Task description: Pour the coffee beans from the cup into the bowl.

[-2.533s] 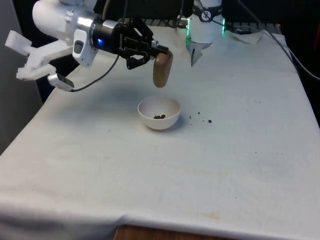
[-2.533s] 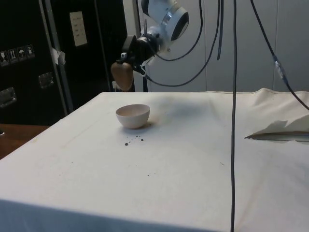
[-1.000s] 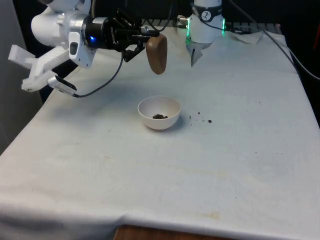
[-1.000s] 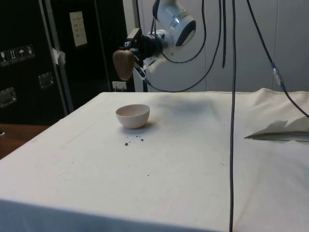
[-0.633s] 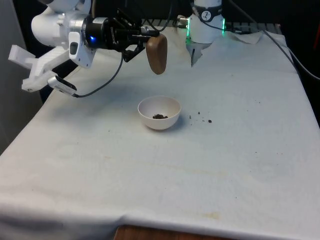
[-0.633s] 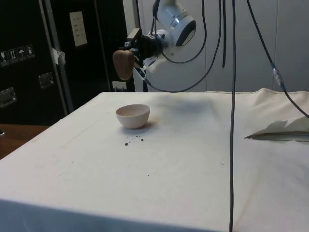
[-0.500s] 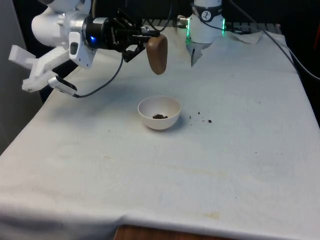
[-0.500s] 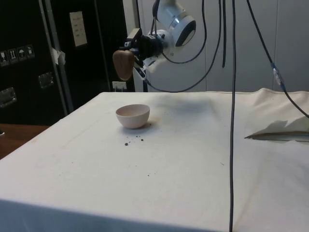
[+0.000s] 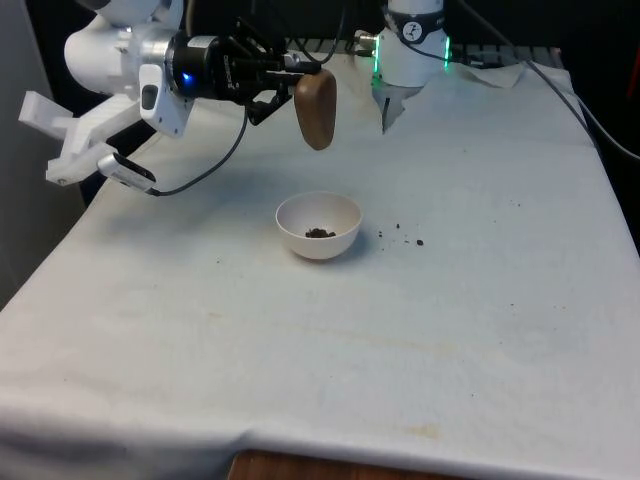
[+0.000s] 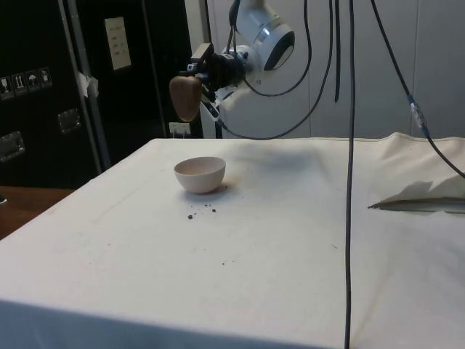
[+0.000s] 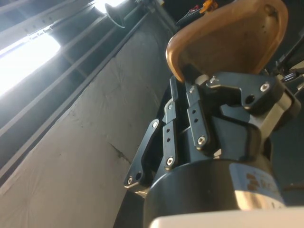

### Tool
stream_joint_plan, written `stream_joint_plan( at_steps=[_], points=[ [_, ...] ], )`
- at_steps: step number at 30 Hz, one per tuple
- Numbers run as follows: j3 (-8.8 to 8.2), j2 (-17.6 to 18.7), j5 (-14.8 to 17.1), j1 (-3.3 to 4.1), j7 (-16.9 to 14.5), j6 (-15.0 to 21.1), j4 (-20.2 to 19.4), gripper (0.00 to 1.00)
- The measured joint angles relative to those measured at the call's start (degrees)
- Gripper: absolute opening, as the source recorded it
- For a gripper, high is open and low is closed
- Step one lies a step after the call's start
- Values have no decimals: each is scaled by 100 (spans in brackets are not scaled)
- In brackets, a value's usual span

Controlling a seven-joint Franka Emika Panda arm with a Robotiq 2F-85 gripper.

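The black pincer [image 9: 300,80] reaches out sideways from the white arm [image 9: 110,50], pinching a brown wooden cup [image 9: 315,110] by its rim; in the wrist view 1 finger [image 11: 197,114] lies against the cup's [image 11: 228,38] wall, with the cup's opening turned toward the camera. In the front view the cup hangs in the air with its length close to upright, well above the table [image 9: 480,330] and apart from everything on it, slightly nearer the front than a white bowl [image 9: 318,226] and about level with that bowl's left half. In the side view the cup [image 10: 184,98] sits high over the left edge of the bowl [image 10: 200,174], and the pincer [image 10: 200,78] meets it from the side. The bowl stands upright on the white cloth, left of the table's middle in the front view, with a small dark heap of coffee beans [image 9: 318,233] lying at its bottom. A few stray beans [image 9: 402,238] lie on the cloth just to the right of the bowl in the front view, apart from it; in the side view these spilled beans [image 10: 202,213] lie on the near side of the bowl. A black cable [image 9: 205,160] loops down from the arm above the cloth.
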Motion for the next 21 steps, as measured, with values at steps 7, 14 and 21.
stream_joint_plan(
  at_steps=[7, 14, 21],
  points=[
    [0, 0, 0, 29, -34, 0, -17, 0],
    [-6, 0, -29, 138, -149, 23, -40, 0],
    [-52, -6, -92, 235, -258, 69, -40, 0]
  ],
)
